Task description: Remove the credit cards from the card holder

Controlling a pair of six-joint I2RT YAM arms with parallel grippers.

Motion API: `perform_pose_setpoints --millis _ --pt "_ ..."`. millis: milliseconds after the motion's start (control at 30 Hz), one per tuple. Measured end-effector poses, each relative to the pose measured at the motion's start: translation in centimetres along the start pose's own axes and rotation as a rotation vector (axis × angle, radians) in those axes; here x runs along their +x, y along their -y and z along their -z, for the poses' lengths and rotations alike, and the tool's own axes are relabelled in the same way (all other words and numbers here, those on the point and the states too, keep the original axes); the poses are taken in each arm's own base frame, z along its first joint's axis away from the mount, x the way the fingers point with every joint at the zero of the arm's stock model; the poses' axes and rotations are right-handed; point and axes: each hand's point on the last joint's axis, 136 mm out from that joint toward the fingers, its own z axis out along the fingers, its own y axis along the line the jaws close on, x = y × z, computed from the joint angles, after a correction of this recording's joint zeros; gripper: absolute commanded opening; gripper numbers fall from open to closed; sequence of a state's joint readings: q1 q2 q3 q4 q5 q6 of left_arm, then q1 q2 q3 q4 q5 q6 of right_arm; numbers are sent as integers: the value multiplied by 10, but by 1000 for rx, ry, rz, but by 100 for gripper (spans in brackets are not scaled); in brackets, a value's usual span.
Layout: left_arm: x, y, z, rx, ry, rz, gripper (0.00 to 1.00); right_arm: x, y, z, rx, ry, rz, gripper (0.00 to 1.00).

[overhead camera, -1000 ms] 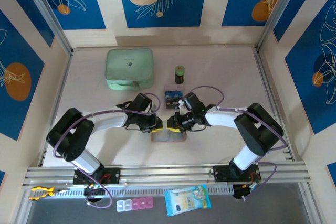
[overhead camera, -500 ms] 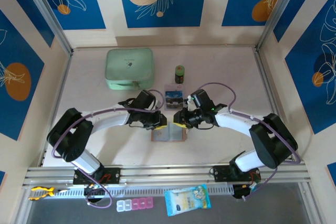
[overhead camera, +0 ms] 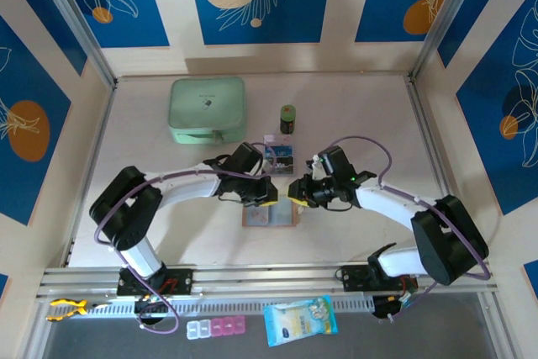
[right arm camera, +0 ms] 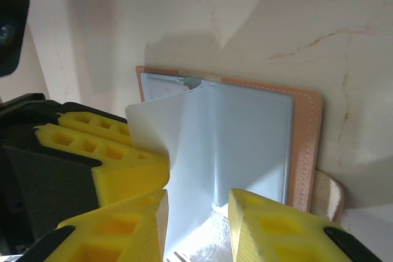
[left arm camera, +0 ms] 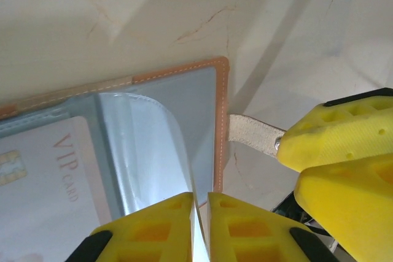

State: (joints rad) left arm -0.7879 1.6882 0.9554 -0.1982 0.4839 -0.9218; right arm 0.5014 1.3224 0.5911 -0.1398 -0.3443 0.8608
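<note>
The salmon-pink card holder (overhead camera: 271, 217) lies open on the table between both arms, grey pockets up. My left gripper (left arm camera: 199, 225) is shut on a clear plastic sleeve (left arm camera: 144, 145) of the holder and lifts it into an arc. A whitish credit card (left arm camera: 43, 173) marked VIP sits in the pocket under that sleeve. The snap tab (left arm camera: 253, 134) sticks out beside the right gripper's yellow fingers (left arm camera: 334, 136). My right gripper (right arm camera: 196, 225) is open, its fingers either side of the raised sleeve (right arm camera: 202, 145), with the holder's pink rim (right arm camera: 309, 145) to the right. From above, the left gripper (overhead camera: 267, 195) and right gripper (overhead camera: 296, 192) nearly touch.
A clear plastic box (overhead camera: 278, 155) with something dark blue inside stands just behind the grippers. A small green bottle (overhead camera: 288, 118) and a mint-green zip case (overhead camera: 208, 109) sit further back. A pill organiser (overhead camera: 217, 328) and a blue packet (overhead camera: 299, 319) lie beyond the front rail.
Both grippers have shifted to the right over the card holder. The left gripper has closed further on the clear sleeve. The right arm has drawn back to the right, its jaws unchanged.
</note>
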Motion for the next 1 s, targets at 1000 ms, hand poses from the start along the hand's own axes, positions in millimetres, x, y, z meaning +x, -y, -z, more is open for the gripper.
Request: perform_pose_setpoints --millis 1000 --pt "-12 24 -14 55 -19 -10 29 9 5 22 46 16 -13 32"
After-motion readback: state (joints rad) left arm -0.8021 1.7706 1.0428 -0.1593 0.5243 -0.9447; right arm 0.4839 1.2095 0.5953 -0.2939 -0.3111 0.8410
